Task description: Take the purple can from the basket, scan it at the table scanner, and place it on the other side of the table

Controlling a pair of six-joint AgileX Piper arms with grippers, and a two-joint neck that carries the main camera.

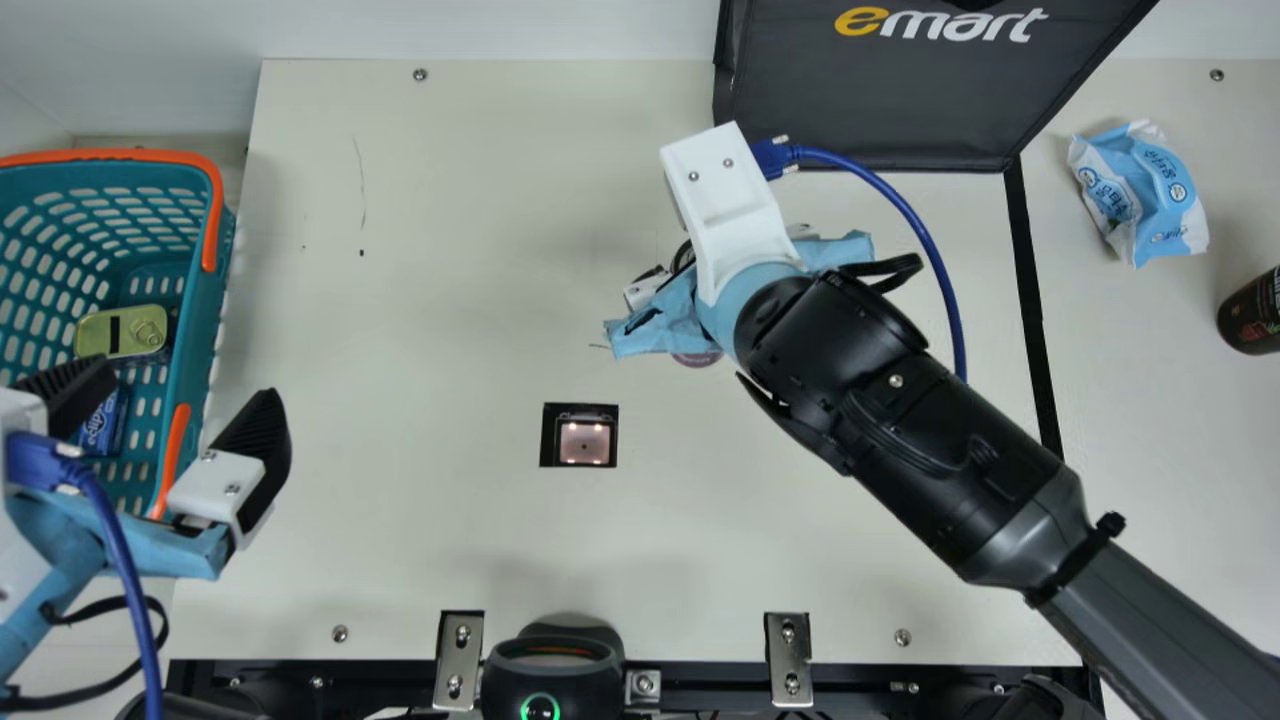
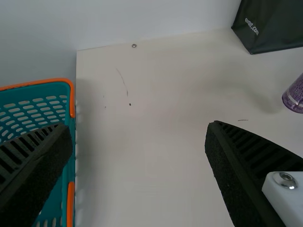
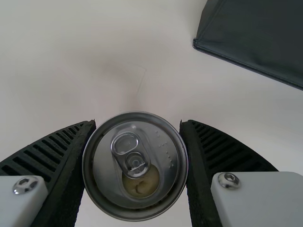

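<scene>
The purple can (image 2: 294,97) has a speckled side, a pale band near one end and a silver lid with a ring tab and raised dots. The right gripper (image 1: 725,200) pinches it between the table scanner (image 1: 585,442) and the black bag (image 1: 860,100). That arm hides most of it in the main view; whether it touches the table is hard to tell. The left gripper (image 1: 175,392) gapes wide by the basket (image 1: 203,310).

A yellowish tin (image 1: 122,332) lies in the basket (image 1: 206,325).
</scene>
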